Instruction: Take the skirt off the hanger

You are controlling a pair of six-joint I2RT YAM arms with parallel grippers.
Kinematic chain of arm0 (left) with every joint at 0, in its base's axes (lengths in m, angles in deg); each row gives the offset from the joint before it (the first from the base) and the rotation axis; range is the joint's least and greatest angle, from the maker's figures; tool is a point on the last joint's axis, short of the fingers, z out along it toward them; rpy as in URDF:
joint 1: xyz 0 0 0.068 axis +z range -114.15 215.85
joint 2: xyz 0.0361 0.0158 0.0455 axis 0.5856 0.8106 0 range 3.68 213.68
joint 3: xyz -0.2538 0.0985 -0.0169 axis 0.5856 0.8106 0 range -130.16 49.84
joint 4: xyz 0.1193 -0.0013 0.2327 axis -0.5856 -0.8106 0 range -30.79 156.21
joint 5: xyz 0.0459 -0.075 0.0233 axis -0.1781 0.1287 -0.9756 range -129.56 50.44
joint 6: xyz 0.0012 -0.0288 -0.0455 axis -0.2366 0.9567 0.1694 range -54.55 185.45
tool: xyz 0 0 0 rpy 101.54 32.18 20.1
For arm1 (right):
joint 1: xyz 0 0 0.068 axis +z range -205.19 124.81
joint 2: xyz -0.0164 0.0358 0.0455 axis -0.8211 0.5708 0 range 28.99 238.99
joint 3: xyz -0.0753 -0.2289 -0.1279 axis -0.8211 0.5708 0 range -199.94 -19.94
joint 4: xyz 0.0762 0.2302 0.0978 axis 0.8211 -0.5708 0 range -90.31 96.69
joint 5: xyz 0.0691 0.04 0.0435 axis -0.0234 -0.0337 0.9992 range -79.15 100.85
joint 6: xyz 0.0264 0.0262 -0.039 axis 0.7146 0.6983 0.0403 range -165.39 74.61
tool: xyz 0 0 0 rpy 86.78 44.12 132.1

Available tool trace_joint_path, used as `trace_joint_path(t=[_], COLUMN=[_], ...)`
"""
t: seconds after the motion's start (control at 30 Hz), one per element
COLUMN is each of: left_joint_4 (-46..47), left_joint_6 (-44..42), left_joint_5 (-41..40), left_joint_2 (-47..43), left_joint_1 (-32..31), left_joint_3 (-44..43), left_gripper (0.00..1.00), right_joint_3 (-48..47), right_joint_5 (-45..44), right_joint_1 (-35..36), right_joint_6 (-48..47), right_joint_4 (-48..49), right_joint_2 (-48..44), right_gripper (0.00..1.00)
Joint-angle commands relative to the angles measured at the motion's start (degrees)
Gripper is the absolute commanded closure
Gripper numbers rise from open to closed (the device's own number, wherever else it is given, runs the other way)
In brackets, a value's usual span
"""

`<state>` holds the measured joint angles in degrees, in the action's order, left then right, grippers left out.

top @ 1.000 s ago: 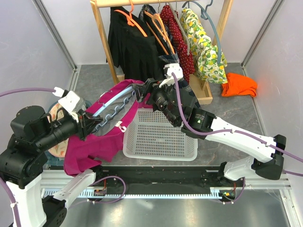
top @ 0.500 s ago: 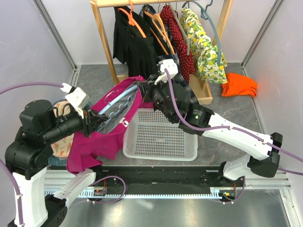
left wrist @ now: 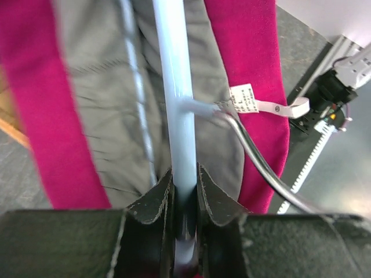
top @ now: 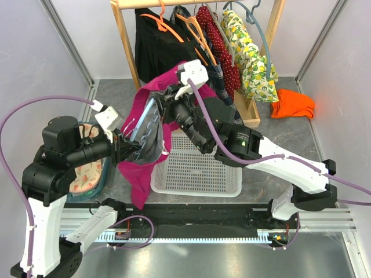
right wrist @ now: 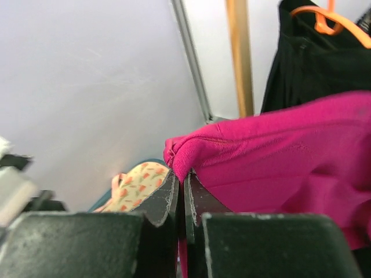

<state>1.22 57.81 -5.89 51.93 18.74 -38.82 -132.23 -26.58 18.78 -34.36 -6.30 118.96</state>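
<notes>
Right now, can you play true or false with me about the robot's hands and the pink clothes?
1. The left hand is clamped on the light-blue hanger. True.
2. The right hand pinches the edge of the magenta garment. True.
3. The magenta garment lies inside the white basket. False: it is held up between the two hands.
4. The orange cloth hangs on the clothes rack. False: it lies on the floor beside the rack.
5. A lemon-print garment hangs on the rack. True.
</notes>
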Motion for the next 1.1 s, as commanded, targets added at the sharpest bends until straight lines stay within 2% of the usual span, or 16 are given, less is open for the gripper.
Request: trace_joint_path(t=[0.0,0.27,0.47,0.57,0.6,0.63,0.67,0.73,0.77,0.8,0.87,0.97,1.07], left_joint_4=[9.62,11.64,11.29,10.76,10.94,10.76,10.76,10.94,11.03,11.2,12.16,13.31,14.36], left_joint_6=[-1.94,-0.27,-0.18,0.25,0.43,0.61,0.78,0.87,1.05,1.13,1.31,1.92,2.63], left_joint_5=[4.91,3.95,0.61,-0.18,-0.18,-0.27,-0.01,-0.09,-0.53,-0.8,-2.2,-3.43,-4.57], left_joint_2=[2.9,5.62,9.14,11.6,12.04,12.13,12.22,12.04,11.87,11.78,11.52,11.69,12.04], left_joint_1=[-0.21,-0.3,-0.21,-0.3,-0.3,-0.3,-0.3,-0.3,-0.21,-0.3,-0.3,-0.3,-0.39], left_joint_3=[-0.46,-4.67,-13.89,-18.73,-19.0,-19.18,-18.83,-18.39,-17.95,-17.95,-17.95,-18.74,-19.79], left_gripper=[0.98,0.98,0.98,0.98,0.98,0.98,0.98,0.98,0.98,0.98,0.98,0.98,0.98], right_joint_3=[-4.17,-3.99,-1.01,-2.14,-2.49,-1.97,-1.18,1.71,2.68,3.82,5.32,13.73,17.45], right_joint_5=[7.2,9.57,13.25,9.67,7.83,5.9,5.18,4.47,3.43,2.46,0.26,-0.1,-0.19], right_joint_1=[5.48,6.53,8.72,10.92,11.19,11.19,11.19,11.19,11.19,11.37,11.98,14.43,18.29], right_joint_6=[-0.31,2.42,6.98,6.47,6.12,5.76,5.5,4.45,3.83,3.39,2.17,-0.55,-2.85], right_joint_4=[1.57,-0.44,-4.49,-8.79,-9.5,-9.24,-8.55,-6.27,-5.82,-5.64,-4.59,1.46,4.47], right_joint_2=[2.84,5.12,8.28,10.83,10.75,9.1,8.03,4.36,3.2,2.15,-0.93,-6.55,-9.11], right_gripper=[0.93,0.93,0.94,0.96,0.94,0.88,0.7,0.43,0.22,0.15,0.08,0.03,0.02])
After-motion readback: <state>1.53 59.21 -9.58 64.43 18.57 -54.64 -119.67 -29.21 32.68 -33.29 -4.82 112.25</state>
